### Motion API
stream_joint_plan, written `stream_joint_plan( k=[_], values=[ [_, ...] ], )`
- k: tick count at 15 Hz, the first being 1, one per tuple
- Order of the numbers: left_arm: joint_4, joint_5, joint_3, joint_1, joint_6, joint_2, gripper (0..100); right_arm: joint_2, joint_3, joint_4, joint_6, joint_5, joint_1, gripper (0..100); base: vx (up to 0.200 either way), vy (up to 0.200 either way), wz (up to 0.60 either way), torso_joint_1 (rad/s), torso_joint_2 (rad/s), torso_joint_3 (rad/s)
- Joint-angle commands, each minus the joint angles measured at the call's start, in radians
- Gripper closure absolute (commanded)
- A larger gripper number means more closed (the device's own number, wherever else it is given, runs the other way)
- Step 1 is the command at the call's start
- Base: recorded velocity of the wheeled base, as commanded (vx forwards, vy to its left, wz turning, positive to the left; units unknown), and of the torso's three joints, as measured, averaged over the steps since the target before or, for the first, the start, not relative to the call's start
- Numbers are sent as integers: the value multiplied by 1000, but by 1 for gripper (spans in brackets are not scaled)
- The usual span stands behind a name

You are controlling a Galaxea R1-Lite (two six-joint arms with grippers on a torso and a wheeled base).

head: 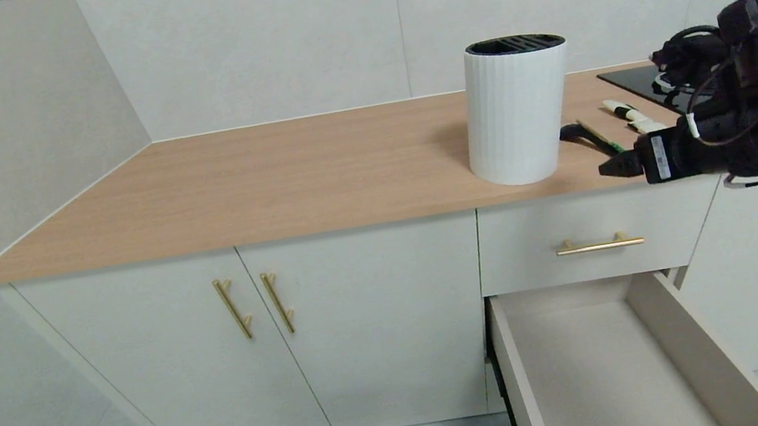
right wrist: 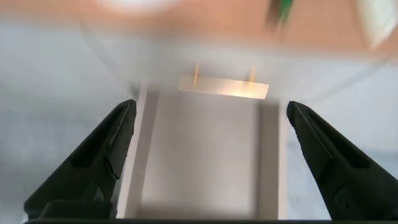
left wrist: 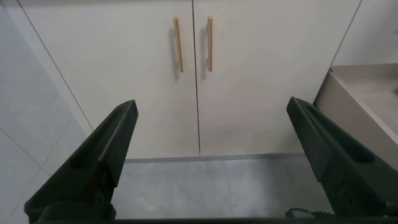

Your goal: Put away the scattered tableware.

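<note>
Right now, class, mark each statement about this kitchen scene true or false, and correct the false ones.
1. The lower drawer is pulled open. True.
2. The white holder lies tipped on its side. False: it stands upright on the counter.
3. The utensils lie on the counter, to the right of the holder. True.
4. The right gripper is holding a spoon. False: it is open and empty.
5. The two cabinet doors stand open. False: both are shut.
</note>
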Motion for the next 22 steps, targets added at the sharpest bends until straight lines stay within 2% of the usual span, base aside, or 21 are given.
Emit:
stream_joint_plan(
  k=[1,5,14,22],
  values=[
    [0,0,0,1,0,1,0,108,-153,36,-7,8,-55,0,0,0,0,0,0,0],
    [0,2,0,0,0,1,0,155,-185,36,3,100,-141,0,0,0,0,0,0,0],
    [0,2,0,1,0,1,0,347,-340,31,52,91,-178,0,0,0,0,0,0,0],
    [0,2,0,0,0,1,0,408,-386,31,55,67,-198,0,0,0,0,0,0,0]
  ],
)
